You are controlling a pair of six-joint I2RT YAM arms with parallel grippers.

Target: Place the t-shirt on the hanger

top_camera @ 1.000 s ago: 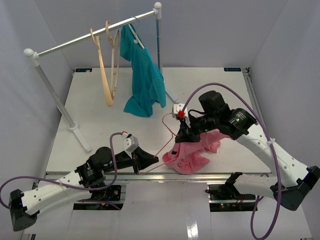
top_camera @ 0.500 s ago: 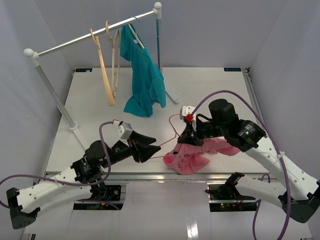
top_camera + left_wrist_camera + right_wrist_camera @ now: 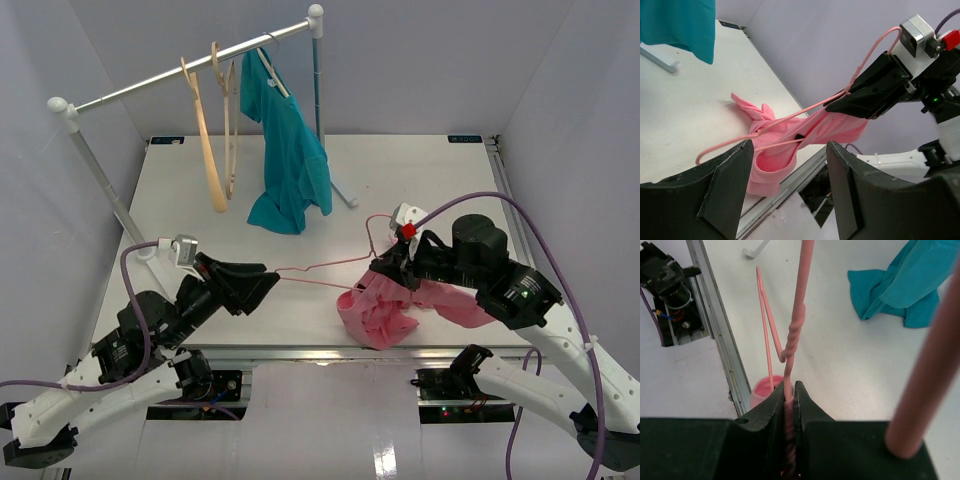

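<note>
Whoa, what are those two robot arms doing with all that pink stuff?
They are working a shirt onto a hanger. The right gripper is shut on the twisted neck of the thin pink wire hanger, holding it up over the table. The soft salmon-pink t-shirt hangs bunched from the hanger near that gripper, only partly on. The left gripper is open at the hanger's far tip.

Two shirts [image 3: 378,310], four hangers [image 3: 803,280]
</note>
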